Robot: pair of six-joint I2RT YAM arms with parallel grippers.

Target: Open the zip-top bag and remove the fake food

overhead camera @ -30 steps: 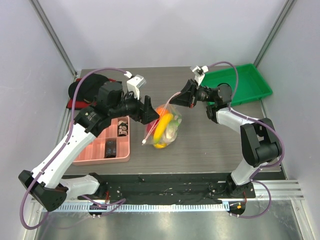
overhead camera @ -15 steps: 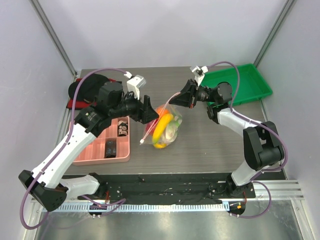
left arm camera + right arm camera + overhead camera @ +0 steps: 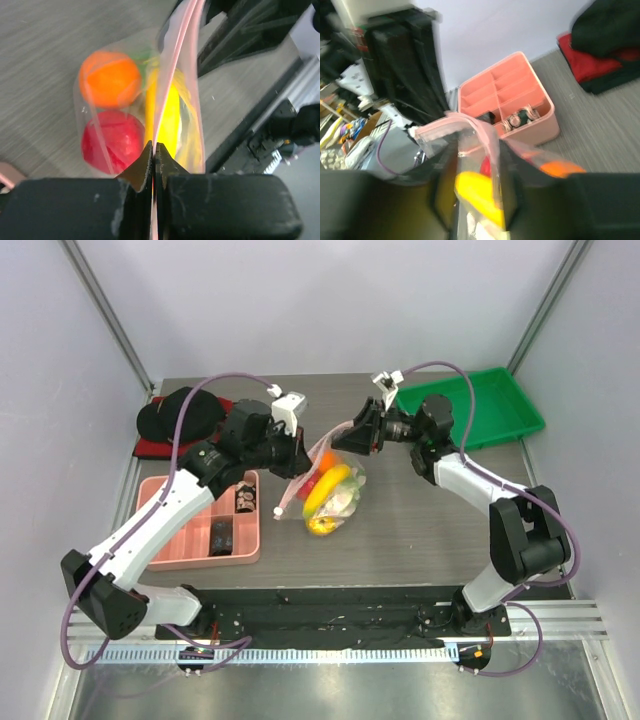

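The zip-top bag (image 3: pixel 335 490) hangs over mid-table, clear with a pink zip strip (image 3: pixel 172 65) and a white slider (image 3: pixel 279 511) dangling at its lower left. Inside is fake food: an orange (image 3: pixel 110 79), a red fruit (image 3: pixel 112 140), a yellow banana (image 3: pixel 169 112) and a lemon (image 3: pixel 320 527). My left gripper (image 3: pixel 154 146) is shut on the bag's pink top edge, at its left side (image 3: pixel 297 456). My right gripper (image 3: pixel 476 160) stands open at the bag's right top corner (image 3: pixel 350 436), with the pink strip (image 3: pixel 480 127) running between its spread fingers. That view is blurred.
A pink compartment tray (image 3: pixel 165 555) with small dark items lies left of the bag, also seen in the right wrist view (image 3: pixel 540 132). A green tray (image 3: pixel 480 410) sits at the back right. A black and red cloth (image 3: pixel 175 415) lies at the back left.
My left gripper moved right onto the bag's top edge and shut on it. My right gripper, shut before, has opened and shifted slightly left. The bag's slider end swung a little left.
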